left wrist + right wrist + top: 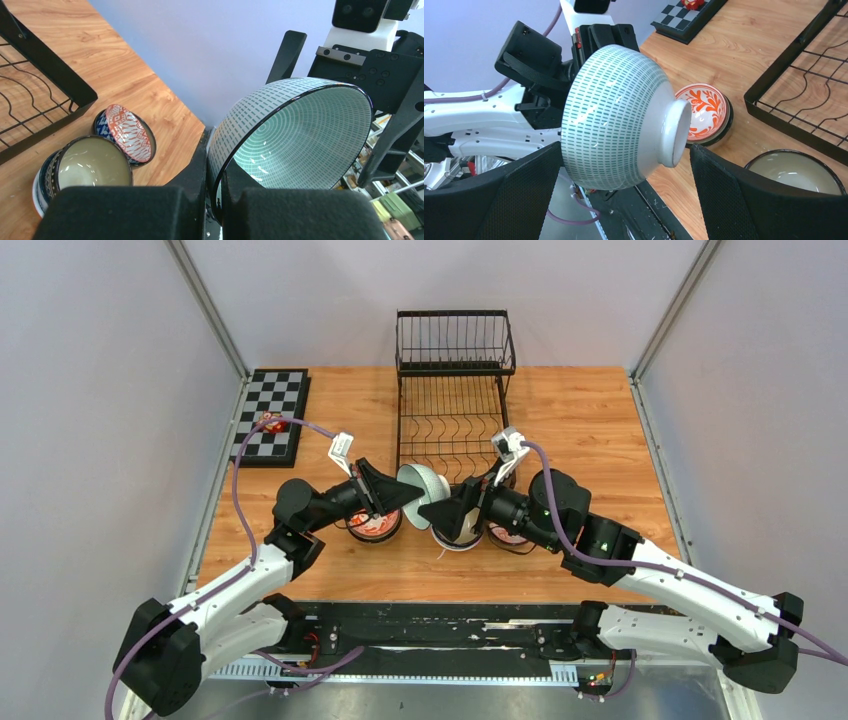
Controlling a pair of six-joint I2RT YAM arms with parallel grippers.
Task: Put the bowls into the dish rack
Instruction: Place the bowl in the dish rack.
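My left gripper (pixel 215 200) is shut on the rim of a pale green bowl (pixel 300 135) with dashed rings, holding it tilted on its side above the table's front. Seen from the top, this bowl (pixel 425 483) hangs between the two arms. My right gripper (pixel 624 195) is open, one finger on each side of the bowl (pixel 619 120), whose foot points toward the rack. The black wire dish rack (pixel 455 410) stands just behind. A red floral bowl (pixel 704 112), a cream dark-rimmed bowl (pixel 796 172) and a blue-patterned bowl (pixel 127 132) sit on the wood.
A checkerboard (pixel 270 415) with a small red item lies at the back left. The bowls on the table (pixel 372 527) (pixel 458 537) (pixel 508 536) line up under both grippers. The rack's upper basket (pixel 455 340) rises at the back, and grey walls close in both sides.
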